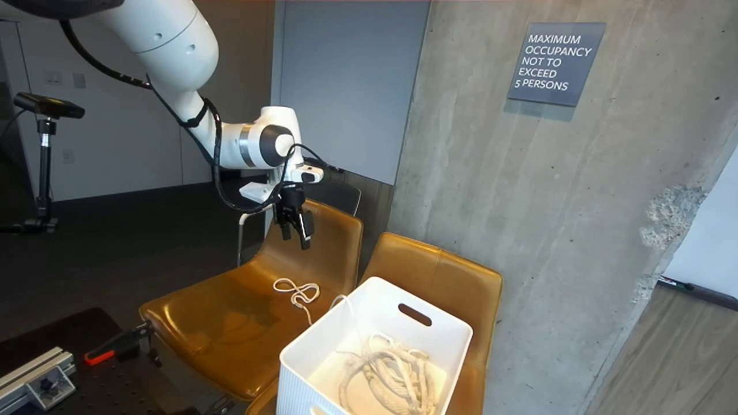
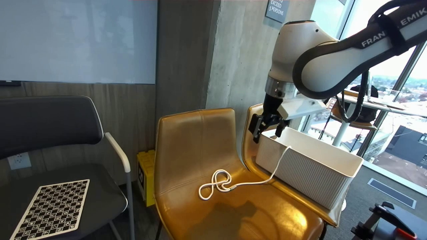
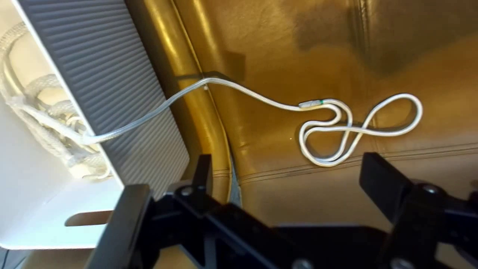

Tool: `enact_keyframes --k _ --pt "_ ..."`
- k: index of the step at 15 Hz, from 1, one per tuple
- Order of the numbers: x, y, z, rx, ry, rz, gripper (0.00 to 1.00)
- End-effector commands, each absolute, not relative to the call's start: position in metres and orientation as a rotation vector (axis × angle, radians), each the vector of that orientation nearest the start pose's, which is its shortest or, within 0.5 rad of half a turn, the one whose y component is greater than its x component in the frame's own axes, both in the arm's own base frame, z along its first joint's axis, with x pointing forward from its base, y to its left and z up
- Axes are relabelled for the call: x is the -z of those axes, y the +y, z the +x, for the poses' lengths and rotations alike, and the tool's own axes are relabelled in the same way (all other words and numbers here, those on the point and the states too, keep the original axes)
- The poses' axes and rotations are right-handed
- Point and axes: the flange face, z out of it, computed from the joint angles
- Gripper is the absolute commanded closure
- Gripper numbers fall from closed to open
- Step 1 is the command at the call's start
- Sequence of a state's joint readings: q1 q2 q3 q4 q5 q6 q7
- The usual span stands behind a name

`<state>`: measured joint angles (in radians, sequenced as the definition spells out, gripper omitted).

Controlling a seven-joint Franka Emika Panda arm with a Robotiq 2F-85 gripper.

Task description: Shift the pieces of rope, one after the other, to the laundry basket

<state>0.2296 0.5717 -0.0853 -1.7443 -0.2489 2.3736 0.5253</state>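
Observation:
A cream-white piece of rope lies in loops on the tan chair seat, seen in both exterior views [image 1: 297,295] [image 2: 253,183] and in the wrist view [image 3: 332,129]. One end runs up and over the rim into the white laundry basket [image 1: 334,323], also seen at its ribbed side [image 2: 300,170] [image 3: 112,74]. More pieces of rope [image 1: 398,369] lie heaped inside the basket; the wrist view shows some of them [image 3: 41,116]. My gripper [image 1: 297,235] is open and empty above the chair, near the basket's edge [image 2: 267,136]. In the wrist view its fingers [image 3: 285,168] are wide apart, touching no rope.
The basket stands on a second tan chair [image 1: 444,265] beside the rope's chair [image 2: 196,143]. A concrete wall [image 1: 461,173] rises behind. A dark chair [image 2: 50,123] holds a patterned board [image 2: 53,208]. A yellow box [image 2: 146,176] stands behind the chairs. A clamp [image 1: 118,344] sits at the table edge.

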Motion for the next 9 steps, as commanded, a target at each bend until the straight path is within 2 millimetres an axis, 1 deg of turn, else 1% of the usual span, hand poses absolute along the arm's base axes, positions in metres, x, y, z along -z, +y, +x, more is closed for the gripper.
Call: enact_keyframes --k 1,2,5,7,9 --pt "-0.22 0.144 0.677 0.23 0.164 -3.307 0.0" --pt "-0.211 0.156 0.682 0.237 0.133 -3.305 0.0" --pt "-0.189 0.173 0.702 0.265 0.087 -3.308 0.0" --pt "-0.174 0.177 0.716 0.293 0.068 -3.311 0.0" --pt "-0.158 0.176 0.729 0.308 0.053 -3.314 0.0"
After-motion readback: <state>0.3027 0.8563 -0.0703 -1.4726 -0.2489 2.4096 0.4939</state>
